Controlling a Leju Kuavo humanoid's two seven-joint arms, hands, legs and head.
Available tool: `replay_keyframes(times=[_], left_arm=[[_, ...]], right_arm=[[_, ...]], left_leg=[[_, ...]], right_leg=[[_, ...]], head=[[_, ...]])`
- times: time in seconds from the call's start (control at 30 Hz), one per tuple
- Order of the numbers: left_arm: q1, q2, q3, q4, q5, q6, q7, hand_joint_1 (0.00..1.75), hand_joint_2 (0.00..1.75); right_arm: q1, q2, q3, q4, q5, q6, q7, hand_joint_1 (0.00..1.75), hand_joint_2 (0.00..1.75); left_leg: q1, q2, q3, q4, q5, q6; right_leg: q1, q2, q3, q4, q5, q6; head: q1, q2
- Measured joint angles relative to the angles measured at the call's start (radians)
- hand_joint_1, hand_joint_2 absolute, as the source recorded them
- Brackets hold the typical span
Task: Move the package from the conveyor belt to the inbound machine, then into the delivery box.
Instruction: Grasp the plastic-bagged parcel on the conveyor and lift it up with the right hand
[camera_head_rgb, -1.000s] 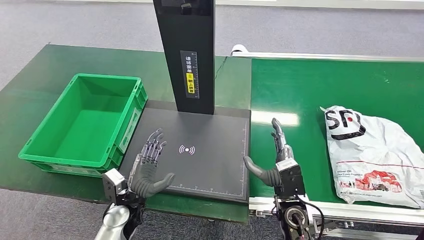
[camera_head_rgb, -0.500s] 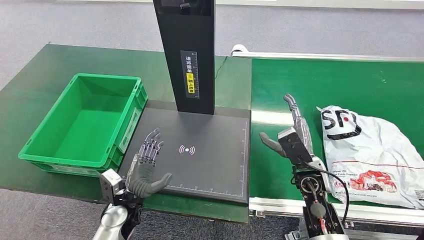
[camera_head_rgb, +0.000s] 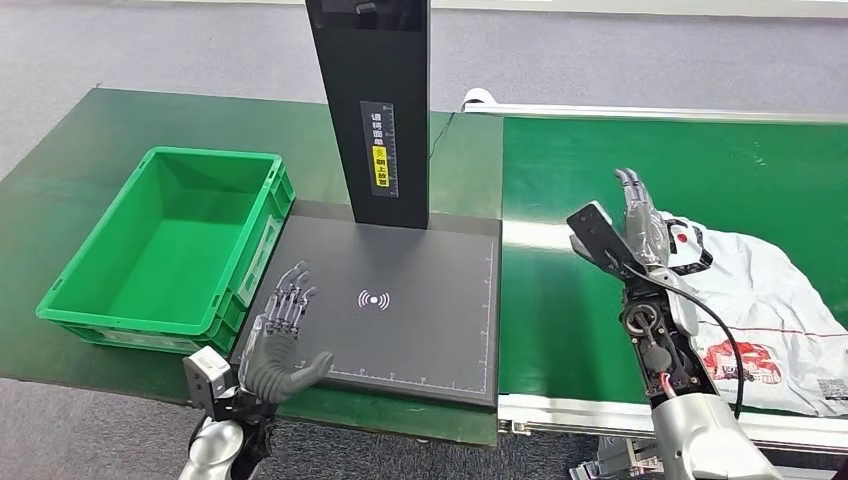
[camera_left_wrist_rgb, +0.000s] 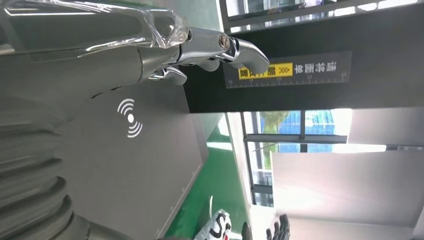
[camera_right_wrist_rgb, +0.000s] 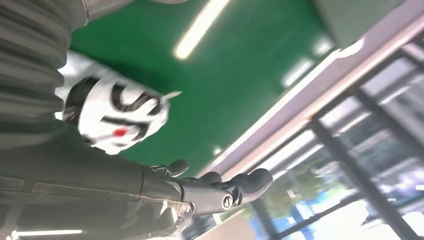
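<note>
Reaching stage only: right hand (camera_head_rgb: 640, 215), fingers apart and empty, hovers at the far left corner of the crumpled white plastic mailer package (camera_head_rgb: 770, 300), which lies on the green conveyor belt (camera_head_rgb: 580, 170). Black flat inbound machine plate (camera_head_rgb: 400, 320) and green plastic delivery box (camera_head_rgb: 170, 245) both unvisited. Left hand (camera_head_rgb: 280, 345) spread, empty. Package cut off at frame edge; contact unclear.

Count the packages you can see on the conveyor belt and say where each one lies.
1. A white package lies on the belt at its right side, beside the right hand. The picture's right edge cuts it off, so more could lie beyond.
</note>
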Motion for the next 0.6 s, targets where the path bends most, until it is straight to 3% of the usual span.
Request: replay_keyframes(times=[0.4, 0.6], left_arm=[[0.034, 0.002, 0.022, -0.058, -0.001, -0.003, 0.031, 0.0, 1.75], [0.038, 0.002, 0.026, -0.071, -0.008, 0.0, 0.04, 0.0, 1.75]], right_arm=[[-0.09, -0.062, 0.015, 0.165, 0.233, 0.058, 0.385, 0.0, 1.75], [-0.109, -0.094, 0.015, 0.213, 0.293, 0.097, 0.49, 0.0, 1.75]], left_leg=[[0.0, -0.001, 0.0, 0.0, 0.0, 0.0], [0.0, -0.002, 0.0, 0.0, 0.0, 0.0]], right_leg=[[0.0, 0.0, 0.0, 0.0, 0.0, 0.0], [0.0, 0.0, 0.0, 0.0, 0.0, 0.0]], head=[[0.0, 0.0], [0.0, 0.0]])
